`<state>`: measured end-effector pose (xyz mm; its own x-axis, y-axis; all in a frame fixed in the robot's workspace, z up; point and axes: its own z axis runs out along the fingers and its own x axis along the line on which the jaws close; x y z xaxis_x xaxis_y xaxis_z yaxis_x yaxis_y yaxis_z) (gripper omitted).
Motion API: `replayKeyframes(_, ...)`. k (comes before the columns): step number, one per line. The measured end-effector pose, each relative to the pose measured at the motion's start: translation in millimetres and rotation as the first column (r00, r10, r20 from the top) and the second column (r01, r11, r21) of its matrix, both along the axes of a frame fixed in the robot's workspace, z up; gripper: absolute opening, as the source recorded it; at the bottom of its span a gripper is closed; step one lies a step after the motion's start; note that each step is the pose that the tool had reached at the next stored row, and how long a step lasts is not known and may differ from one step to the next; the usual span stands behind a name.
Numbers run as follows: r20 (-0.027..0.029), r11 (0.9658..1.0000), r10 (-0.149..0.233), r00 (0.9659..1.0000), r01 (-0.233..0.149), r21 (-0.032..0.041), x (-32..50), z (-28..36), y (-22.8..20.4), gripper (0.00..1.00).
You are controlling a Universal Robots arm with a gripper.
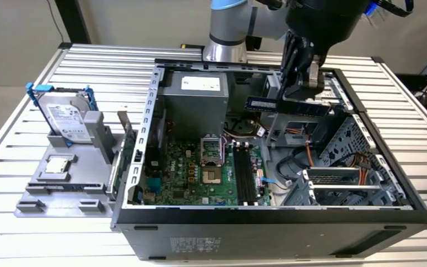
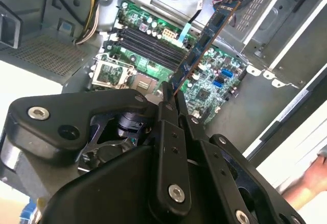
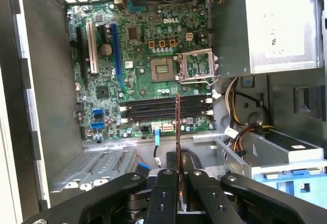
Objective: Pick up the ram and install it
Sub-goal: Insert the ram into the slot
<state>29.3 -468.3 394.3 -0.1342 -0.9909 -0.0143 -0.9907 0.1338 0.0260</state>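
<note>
My gripper (image 1: 303, 93) hangs over the back right part of the open computer case (image 1: 273, 216), shut on the ram (image 1: 286, 105), a long thin dark blue stick held level. In the second wrist view the ram (image 2: 204, 40) sticks out from between the black fingers (image 2: 166, 106) towards the green motherboard. In the first wrist view the ram (image 3: 178, 127) shows edge-on, crossing above the black memory slots (image 3: 166, 109). Those slots (image 1: 244, 175) lie well below the stick on the motherboard (image 1: 198, 178).
A hard drive with blue clips (image 1: 69, 117) and a small square silver chip (image 1: 56, 165) sit on a grey holder (image 1: 65, 192) at the exterior view's left. Inside the case are the power supply (image 1: 195, 97), the processor socket (image 1: 212, 150), cables (image 1: 302, 161) and a drive cage (image 1: 347, 183).
</note>
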Motion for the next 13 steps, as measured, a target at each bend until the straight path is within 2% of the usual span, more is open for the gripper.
replayKeyframes(3,0.0,0.9993,-0.036,0.9993,0.036,0.0,0.0,0.0,0.0,0.0)
replayKeyframes(6,0.0,0.9973,-0.073,0.9973,0.073,0.0001,0.0,0.0,0.0,0.0)
replayKeyframes(10,0.0,0.992,-0.127,0.992,0.127,0.0001,0.0,0.0,0.0,0.0)
replayKeyframes(13,0.0,0.9866,-0.163,0.9866,0.163,0.0,0.0,0.0,0.0,0.0)
